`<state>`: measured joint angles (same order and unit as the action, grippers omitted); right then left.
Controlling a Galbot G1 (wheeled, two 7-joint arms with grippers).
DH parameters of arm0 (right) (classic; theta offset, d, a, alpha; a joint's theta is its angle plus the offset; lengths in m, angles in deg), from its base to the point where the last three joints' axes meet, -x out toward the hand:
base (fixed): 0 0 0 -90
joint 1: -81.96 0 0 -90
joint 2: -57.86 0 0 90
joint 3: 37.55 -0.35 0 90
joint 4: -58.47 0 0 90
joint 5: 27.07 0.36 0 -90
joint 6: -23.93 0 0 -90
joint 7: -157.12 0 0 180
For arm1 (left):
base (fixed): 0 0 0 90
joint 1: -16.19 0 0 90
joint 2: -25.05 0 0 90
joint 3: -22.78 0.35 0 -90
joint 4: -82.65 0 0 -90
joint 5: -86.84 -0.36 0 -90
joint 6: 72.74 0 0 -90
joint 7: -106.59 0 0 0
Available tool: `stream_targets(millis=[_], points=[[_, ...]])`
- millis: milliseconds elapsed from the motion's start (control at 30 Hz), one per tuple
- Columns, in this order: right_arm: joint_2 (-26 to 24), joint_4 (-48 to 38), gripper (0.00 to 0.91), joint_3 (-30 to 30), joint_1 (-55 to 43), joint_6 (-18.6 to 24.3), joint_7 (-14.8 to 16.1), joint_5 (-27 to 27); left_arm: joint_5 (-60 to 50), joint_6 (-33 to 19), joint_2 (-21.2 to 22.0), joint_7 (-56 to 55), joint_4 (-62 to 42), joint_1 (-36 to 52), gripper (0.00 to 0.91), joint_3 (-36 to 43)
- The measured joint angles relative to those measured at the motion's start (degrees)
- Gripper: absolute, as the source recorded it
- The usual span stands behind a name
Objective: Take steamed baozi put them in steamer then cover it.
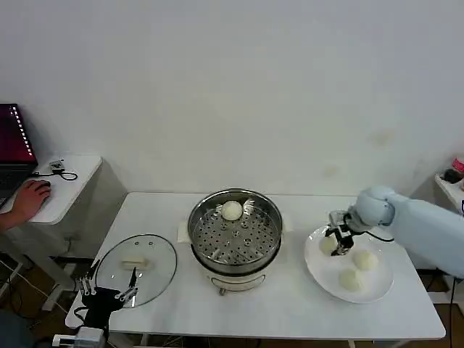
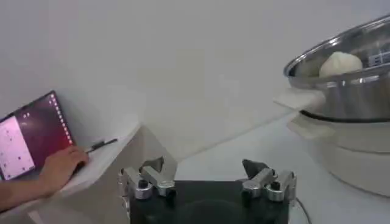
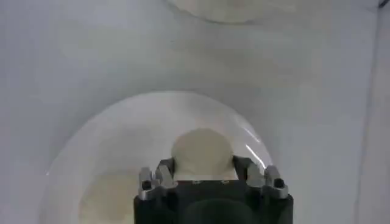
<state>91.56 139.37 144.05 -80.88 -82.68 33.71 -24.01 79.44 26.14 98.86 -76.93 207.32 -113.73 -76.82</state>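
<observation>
1. The steamer (image 1: 235,239) stands at the centre of the white table (image 1: 290,304); one steamed baozi (image 1: 231,210) lies on its perforated tray, at the far side.
2. Right of the steamer, a white plate (image 1: 322,277) holds three more baozi.
3. The right gripper (image 1: 339,242) is lowered onto the plate bun nearest the steamer (image 1: 328,245); its fingers (image 3: 163,175) straddle that bun, spread to either side of it.
4. Left of the steamer, the glass lid (image 1: 136,270) lies flat on the table.
5. The left gripper (image 1: 109,291) hangs at the lid's near edge, fingers spread and empty.
</observation>
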Motion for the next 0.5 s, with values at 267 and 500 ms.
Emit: stream_targets(millis=[267, 500], points=[[0.1, 4.9, 0.665, 5.7, -12.6, -1.2, -0.3, 6.3, 0.1, 0.0, -0.1, 0.0, 0.2, 0.3, 0.907, 0.1], [6.2, 6.4, 0.665, 9.6, -22.5, -3.7, -2.1, 13.7, 0.3, 0.2, -0.3, 0.0, -0.1, 0.8, 0.907, -0.3]])
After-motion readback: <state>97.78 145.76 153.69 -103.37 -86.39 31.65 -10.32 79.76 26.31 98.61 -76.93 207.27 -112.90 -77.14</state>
